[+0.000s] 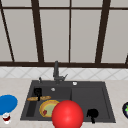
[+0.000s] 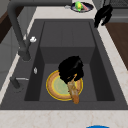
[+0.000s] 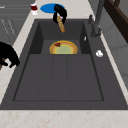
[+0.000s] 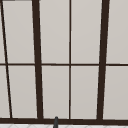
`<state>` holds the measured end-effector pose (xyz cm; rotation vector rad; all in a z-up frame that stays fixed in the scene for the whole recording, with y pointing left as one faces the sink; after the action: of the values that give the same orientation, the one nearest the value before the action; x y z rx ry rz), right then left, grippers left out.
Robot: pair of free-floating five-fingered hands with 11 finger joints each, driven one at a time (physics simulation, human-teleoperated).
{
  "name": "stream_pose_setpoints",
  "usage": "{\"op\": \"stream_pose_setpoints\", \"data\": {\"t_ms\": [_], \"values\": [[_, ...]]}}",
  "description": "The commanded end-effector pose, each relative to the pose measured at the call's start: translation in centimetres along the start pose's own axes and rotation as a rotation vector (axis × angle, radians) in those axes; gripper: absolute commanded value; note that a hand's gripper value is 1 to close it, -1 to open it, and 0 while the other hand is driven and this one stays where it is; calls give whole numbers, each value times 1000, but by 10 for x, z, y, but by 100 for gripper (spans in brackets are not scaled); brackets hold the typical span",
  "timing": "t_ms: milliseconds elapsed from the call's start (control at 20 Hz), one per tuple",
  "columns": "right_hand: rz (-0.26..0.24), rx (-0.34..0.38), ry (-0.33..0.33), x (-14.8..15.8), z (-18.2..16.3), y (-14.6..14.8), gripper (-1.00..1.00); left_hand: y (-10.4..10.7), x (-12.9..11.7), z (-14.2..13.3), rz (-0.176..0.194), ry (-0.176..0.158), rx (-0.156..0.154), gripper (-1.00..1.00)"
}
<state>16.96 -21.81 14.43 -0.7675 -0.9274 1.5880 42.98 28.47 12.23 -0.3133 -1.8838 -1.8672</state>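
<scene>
Gripping baguette (image 1: 39, 98), left hand (image 1: 37, 92) seemingly curled

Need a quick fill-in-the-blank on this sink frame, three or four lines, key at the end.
1. The left hand is curled round a long ____, held over the sink.
2. The plate below it has a ____ rim.
3. The right hand holds ____.
4. The disc on the counter left of the sink is ____.

Missing words: bread loaf; yellow; nothing; blue

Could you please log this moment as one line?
left hand: grips long brown bread stick above yellow-rimmed plate | right hand: idle, sink's front edge
</scene>
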Motion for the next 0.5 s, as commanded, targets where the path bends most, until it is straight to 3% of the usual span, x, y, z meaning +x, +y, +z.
{"op": "stream_pose_setpoints", "data": {"t_ms": [0,100,250,300,350,450], "values": [[0,0,0,0,0,0,0,-17,-25,-28,-43,2,-27,100],[0,0,0,0,0,0,0,-29,-41,-36,-29,-13,-47,100],[0,0,0,0,0,0,0,-41,-59,-51,-25,85,-127,100],[0,0,0,0,0,0,0,-45,-64,-56,-27,126,-145,100],[0,0,0,0,0,0,0,-50,-62,-61,-11,152,-166,100],[0,0,0,0,0,0,0,-52,-62,-72,-14,204,-195,100]]}}
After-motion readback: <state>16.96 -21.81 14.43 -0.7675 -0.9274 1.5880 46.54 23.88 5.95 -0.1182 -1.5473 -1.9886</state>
